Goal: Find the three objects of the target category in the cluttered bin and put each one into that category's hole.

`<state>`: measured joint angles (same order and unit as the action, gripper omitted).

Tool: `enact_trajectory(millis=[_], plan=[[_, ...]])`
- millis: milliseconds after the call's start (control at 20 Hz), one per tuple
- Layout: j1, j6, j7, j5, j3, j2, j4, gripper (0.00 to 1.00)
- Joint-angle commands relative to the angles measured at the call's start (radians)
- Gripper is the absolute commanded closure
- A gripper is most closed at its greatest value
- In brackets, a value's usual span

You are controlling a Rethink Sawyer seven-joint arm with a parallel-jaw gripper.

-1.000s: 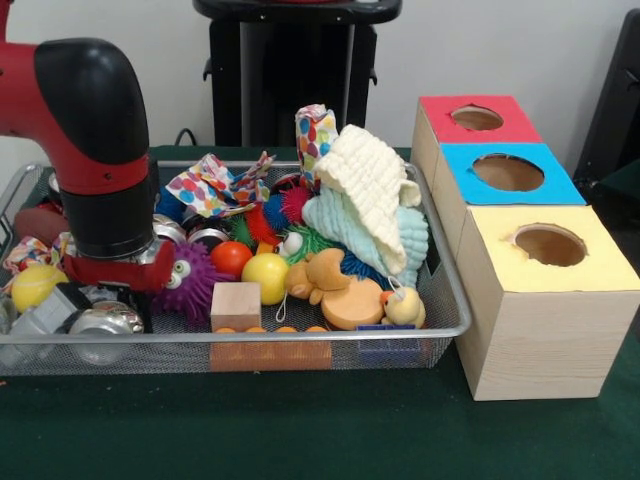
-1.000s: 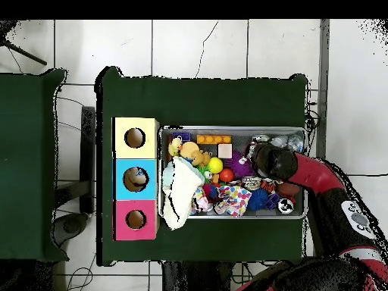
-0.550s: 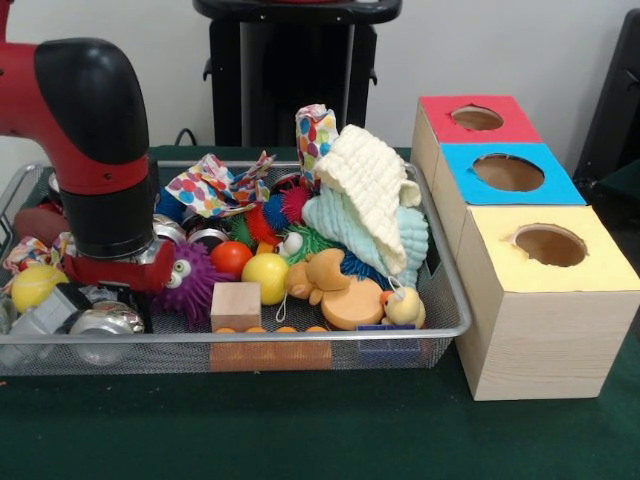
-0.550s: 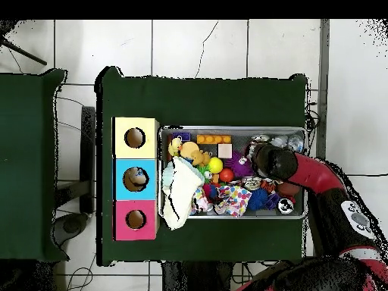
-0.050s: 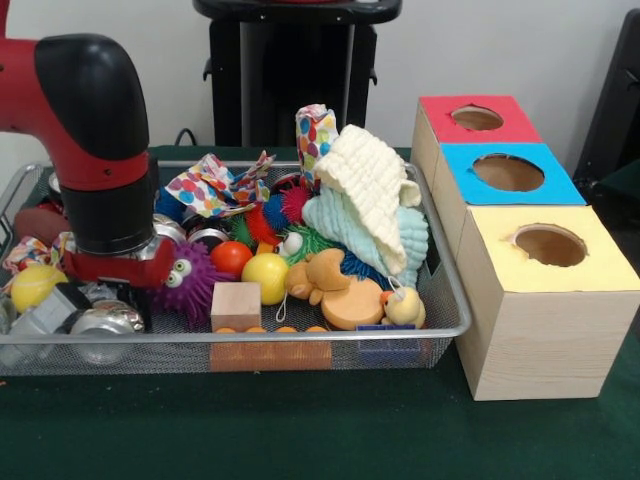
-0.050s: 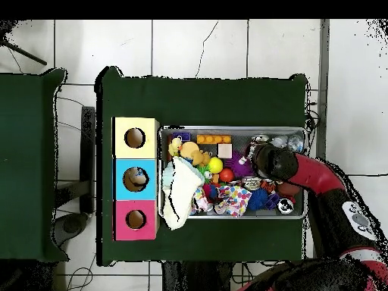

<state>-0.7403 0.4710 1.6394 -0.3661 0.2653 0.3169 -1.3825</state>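
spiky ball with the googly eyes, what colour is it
Purple; the spiky ball shows best in the front view.

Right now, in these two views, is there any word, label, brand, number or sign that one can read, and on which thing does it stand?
None can be read.
The three boxes' tops, red, blue and yellow, are plain colour around each hole.
The dotted cloth carries only a pattern.
The wooden block shows a bare face.
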Motion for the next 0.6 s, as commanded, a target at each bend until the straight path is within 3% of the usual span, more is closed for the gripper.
enact_trajectory(millis=[50,350,600], plan=[[-0.043,0.027,0.052,-0.028,-0.061,0.052,-0.113,1.00],[-0.096,-0.007,0.041,-0.054,-0.084,0.098,-0.220,1.00],[-0.138,-0.068,-0.011,-0.125,-0.090,0.145,-0.319,1.00]])
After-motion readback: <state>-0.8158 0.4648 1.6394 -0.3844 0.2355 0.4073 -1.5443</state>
